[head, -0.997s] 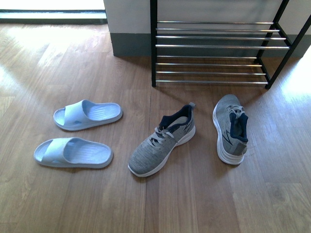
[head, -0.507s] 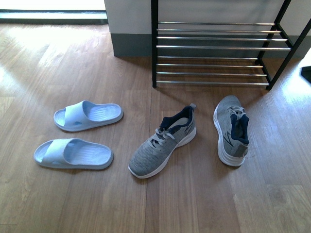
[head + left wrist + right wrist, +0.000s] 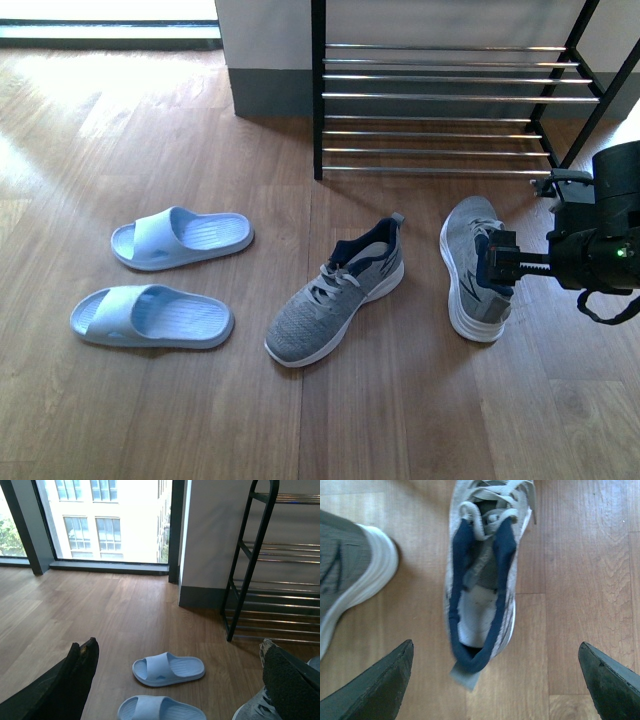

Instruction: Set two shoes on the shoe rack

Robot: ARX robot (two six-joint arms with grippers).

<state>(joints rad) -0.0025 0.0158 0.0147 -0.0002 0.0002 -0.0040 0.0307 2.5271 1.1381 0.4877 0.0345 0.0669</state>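
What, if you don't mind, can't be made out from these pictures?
- Shoe rack: upper tiers cut off by the front view's top edge.
- Right sneaker: collar partly hidden behind the right hand, front view; toe cut off in the right wrist view.
- Near slipper: cut off by the left wrist view's bottom edge.

Right gripper [image 3: 501, 263] wide open; left gripper [image 3: 177, 646] open
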